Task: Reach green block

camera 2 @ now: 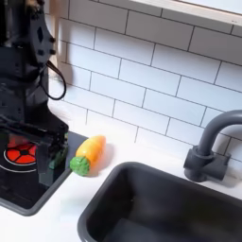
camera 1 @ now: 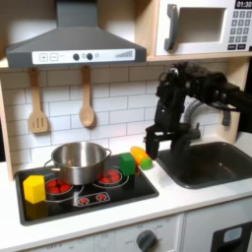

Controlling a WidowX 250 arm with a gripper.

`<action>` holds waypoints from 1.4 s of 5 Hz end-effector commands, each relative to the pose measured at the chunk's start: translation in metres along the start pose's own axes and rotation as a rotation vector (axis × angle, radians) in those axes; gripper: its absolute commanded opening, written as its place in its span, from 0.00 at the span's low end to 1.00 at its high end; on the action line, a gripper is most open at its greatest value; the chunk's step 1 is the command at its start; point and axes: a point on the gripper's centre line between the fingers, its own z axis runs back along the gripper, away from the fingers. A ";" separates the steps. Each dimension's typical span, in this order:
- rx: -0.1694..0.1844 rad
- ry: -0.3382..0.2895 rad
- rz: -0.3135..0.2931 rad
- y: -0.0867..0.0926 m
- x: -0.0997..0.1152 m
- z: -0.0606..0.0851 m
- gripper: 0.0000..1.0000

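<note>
The green block (camera 1: 126,163) is a small cube on the stove's right edge, just left of a yellow-orange rounded piece (camera 1: 142,156) in the first exterior view. My gripper (camera 1: 157,146) hangs from the black arm, pointing down, a little right of and above that piece, apart from the block. Its jaws look open with nothing between them. In the second exterior view the arm stands at the left with one finger (camera 2: 49,159) beside the yellow-orange piece (camera 2: 88,153), and the arm hides the green block.
A steel pot (camera 1: 79,157) sits on the black stove (camera 1: 89,200), with a yellow cube (camera 1: 34,187) at its front left. The dark sink (camera 1: 212,165) and grey faucet (camera 2: 213,144) lie to the first exterior view's right. Wooden utensils (camera 1: 87,103) hang on the tiled wall.
</note>
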 end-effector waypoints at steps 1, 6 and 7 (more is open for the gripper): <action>0.014 -0.018 0.017 0.007 0.021 -0.003 1.00; 0.019 -0.030 0.051 0.012 0.062 -0.014 1.00; 0.025 -0.030 0.074 0.020 0.069 -0.016 1.00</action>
